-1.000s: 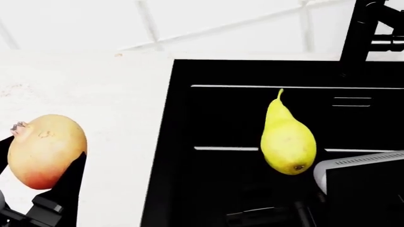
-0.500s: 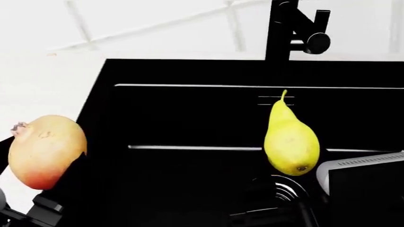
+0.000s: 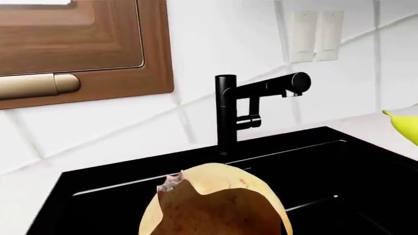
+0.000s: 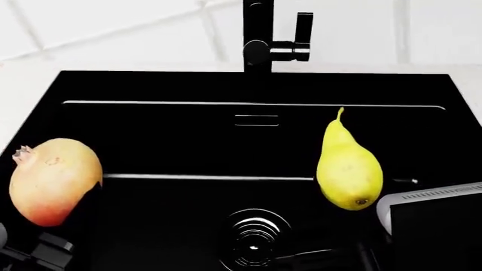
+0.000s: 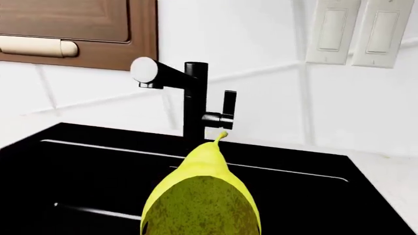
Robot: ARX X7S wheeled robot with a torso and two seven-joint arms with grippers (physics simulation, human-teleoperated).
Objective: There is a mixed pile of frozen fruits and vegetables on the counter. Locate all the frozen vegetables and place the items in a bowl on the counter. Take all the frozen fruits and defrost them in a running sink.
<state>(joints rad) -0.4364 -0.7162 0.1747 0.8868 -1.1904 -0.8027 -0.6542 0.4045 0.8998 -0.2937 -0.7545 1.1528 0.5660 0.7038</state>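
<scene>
Black sink [image 4: 150, 135] fills the view, tap [image 4: 260, 42] at its rear, no water visible. Above the basin's left side the left gripper [image 4: 34, 248] clamps a yellowish-tan fruit [image 4: 54, 180]; above its right side hangs the pear [image 4: 348, 169], the right gripper's fingers unseen. Both await release; the tap appears unopened.

A yellow pear [image 4: 348, 172] hangs upright, thin stem up and brown base spot down, above the right half of a glossy black rectangular sink [image 4: 173, 141]. To the left, a rounded yellowish-tan fruit [image 4: 53, 180] with a reddish blush underneath and a small jagged crown sits above the basin's left edge. The round drain [image 4: 252, 237] lies between them, and the tall black tap [image 4: 260, 36] stands behind.
</scene>
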